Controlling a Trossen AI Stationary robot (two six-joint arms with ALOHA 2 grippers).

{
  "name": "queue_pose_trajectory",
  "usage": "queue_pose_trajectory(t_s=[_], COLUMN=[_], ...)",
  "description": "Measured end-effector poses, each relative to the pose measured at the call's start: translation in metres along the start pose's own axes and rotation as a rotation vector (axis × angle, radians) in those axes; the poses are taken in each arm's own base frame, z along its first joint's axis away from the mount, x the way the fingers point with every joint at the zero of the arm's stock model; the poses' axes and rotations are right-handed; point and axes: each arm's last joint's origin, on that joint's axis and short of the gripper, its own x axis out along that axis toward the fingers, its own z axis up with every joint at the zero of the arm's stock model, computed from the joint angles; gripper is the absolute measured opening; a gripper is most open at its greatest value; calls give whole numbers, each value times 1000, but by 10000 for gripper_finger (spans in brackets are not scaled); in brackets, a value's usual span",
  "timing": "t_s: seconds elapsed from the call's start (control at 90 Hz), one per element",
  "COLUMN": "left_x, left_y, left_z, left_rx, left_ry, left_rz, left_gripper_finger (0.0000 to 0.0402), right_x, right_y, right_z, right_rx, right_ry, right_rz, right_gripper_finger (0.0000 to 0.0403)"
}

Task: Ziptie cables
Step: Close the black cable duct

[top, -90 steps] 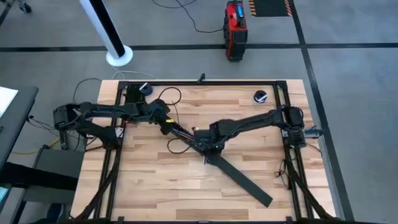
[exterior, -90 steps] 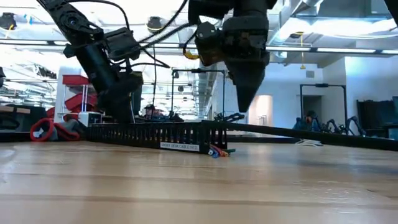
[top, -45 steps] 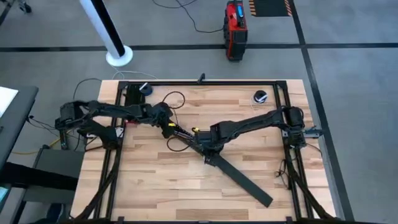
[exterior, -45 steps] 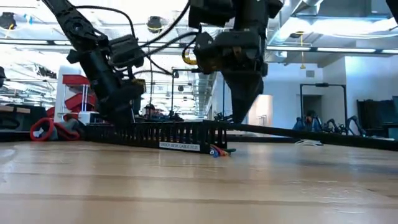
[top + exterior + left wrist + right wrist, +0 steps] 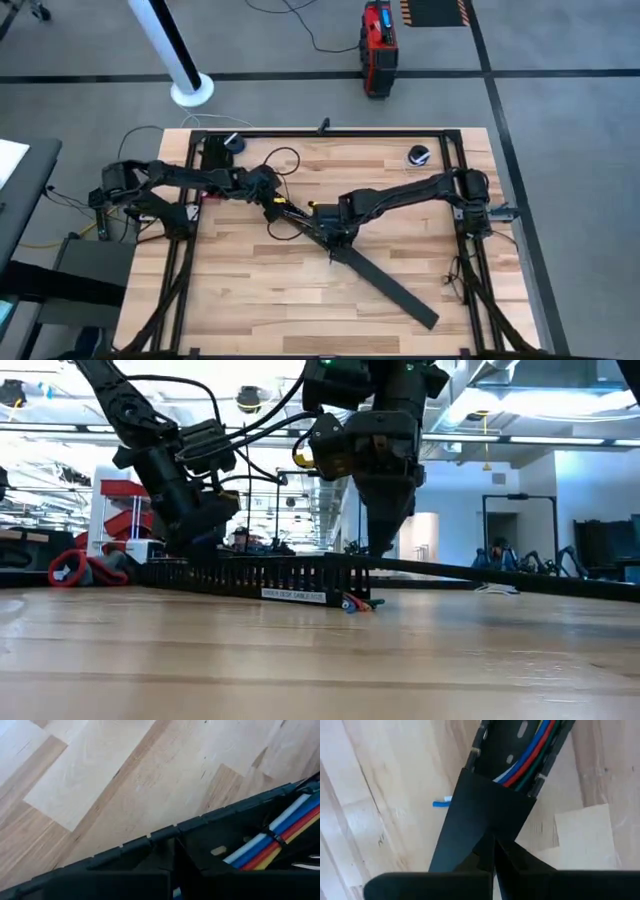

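- You are looking at the cables (image 5: 530, 751) lying lengthwise inside the slotted black channel (image 5: 250, 575), near the middle of the wooden table (image 5: 260, 300); their coloured ends are poking out of the channel's end in the low view.
- Your left gripper (image 5: 272, 203) is sitting at the channel's far end; you cannot tell its finger spacing.
- Your right gripper (image 5: 333, 238) is pressing down where the flat black strip (image 5: 390, 288) is meeting the channel, fingers drawn together to a narrow point on that strip.
- A dark tie is wrapping the cables in the left wrist view.
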Motion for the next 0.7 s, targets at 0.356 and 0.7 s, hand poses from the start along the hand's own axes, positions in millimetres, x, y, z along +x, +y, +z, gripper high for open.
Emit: queue_pose_trajectory(t_s=[0.356,0.7], left_x=[0,0], left_y=[0,-1], left_z=[0,0], left_rx=[-3,-3], left_ry=[-2,-4], left_rz=[-1,-3], left_gripper_finger=[0,0], right_x=[-1,-3], right_y=[-8,-21], right_z=[4,11], right_rx=[-19,-42], right_ry=[-10,-38], right_rz=[14,34], right_gripper_finger=[0,0])
